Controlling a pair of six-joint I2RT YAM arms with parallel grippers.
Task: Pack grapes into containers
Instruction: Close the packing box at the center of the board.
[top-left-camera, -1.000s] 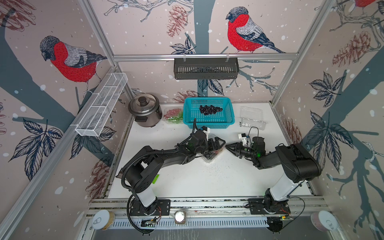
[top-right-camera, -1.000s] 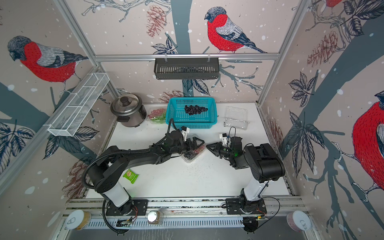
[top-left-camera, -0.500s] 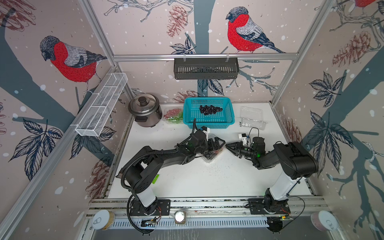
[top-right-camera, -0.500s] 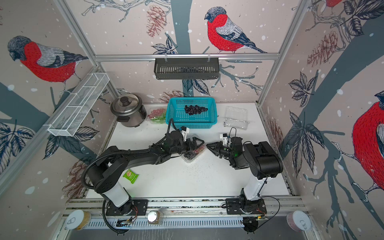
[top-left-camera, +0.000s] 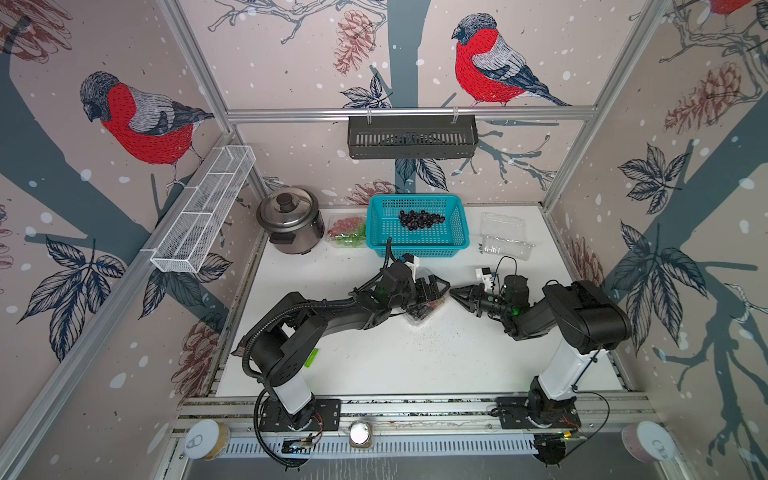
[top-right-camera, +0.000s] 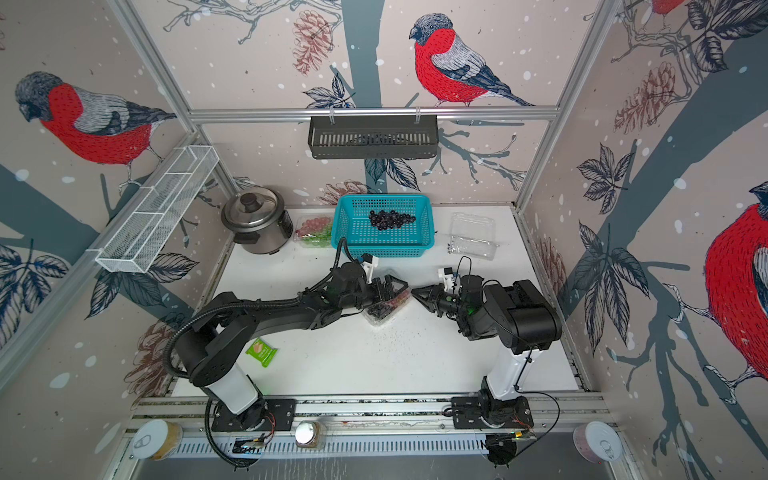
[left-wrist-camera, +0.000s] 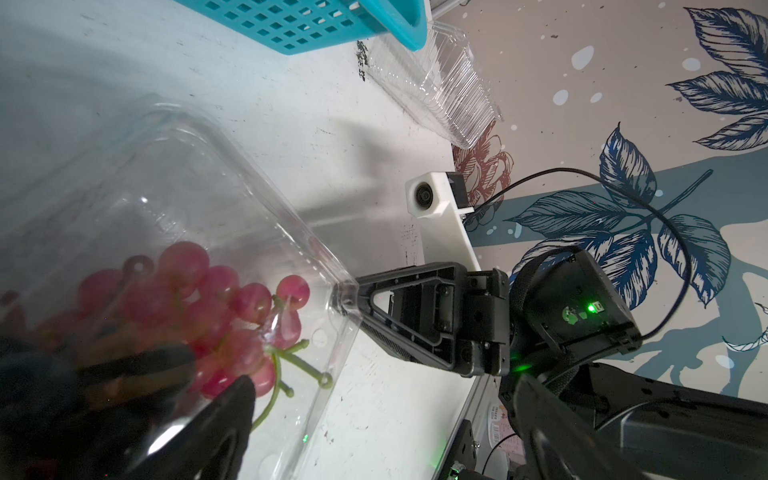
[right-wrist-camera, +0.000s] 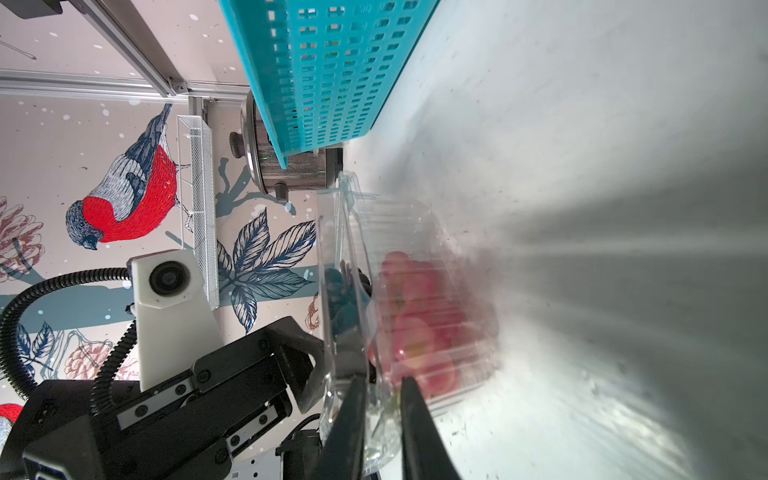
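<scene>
1. Mid-table: pinching corner of centre container (top-left-camera: 419, 314) with right gripper (left-wrist-camera: 351, 301); left gripper (top-left-camera: 436, 291) wide open over it. Red grapes (left-wrist-camera: 232, 307) inside, not yet closed.
2. Behind: dark bunch (top-left-camera: 420, 219) unpacked in basket (top-left-camera: 457, 241).
3. Rear: filled container (top-left-camera: 347, 230) beside rice cooker (top-left-camera: 289, 218); empty container (top-left-camera: 505, 237) opposite.

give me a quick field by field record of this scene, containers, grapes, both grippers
centre container: clear clamshell holding red grapes and dark grapes
left gripper: open, over that container
right gripper: shut on the centre container's corner rim
teal basket: holds one dark grape bunch
back left container: red and green grapes inside, between the rice cooker and the basket
back right container: looks empty
</scene>
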